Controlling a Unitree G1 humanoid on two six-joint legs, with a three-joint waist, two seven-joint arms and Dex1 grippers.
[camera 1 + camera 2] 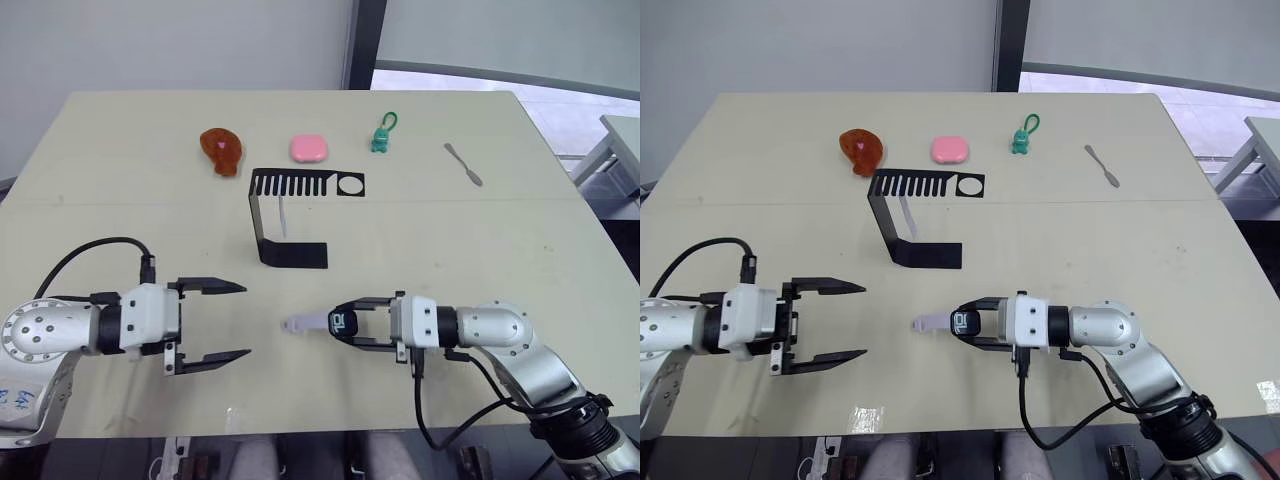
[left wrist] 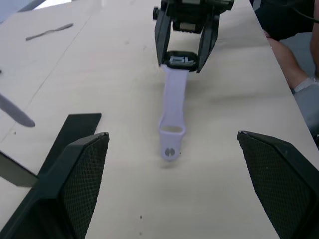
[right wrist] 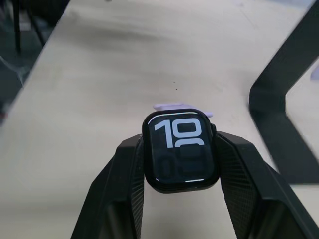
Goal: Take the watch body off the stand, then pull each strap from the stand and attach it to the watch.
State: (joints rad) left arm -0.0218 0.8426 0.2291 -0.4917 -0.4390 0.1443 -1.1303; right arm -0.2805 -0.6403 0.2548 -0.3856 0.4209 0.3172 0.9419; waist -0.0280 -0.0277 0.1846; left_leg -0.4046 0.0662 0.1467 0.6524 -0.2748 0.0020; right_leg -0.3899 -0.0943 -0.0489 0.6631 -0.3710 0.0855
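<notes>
From the right wrist, the watch body (image 3: 180, 149) hides nearly all of the strap (image 3: 174, 106) behind it, just a pale sliver peeking over its top edge. The stand (image 3: 279, 104) beside it runs off the picture's edge, blurred. On the stand (image 1: 290, 215), the second strap (image 1: 283, 220) is too thin to make out how it hangs. From the head, the green figure (image 1: 383, 135) beyond the stand is too small for detail. The worktop (image 1: 500, 240) is cut off near the arms.
</notes>
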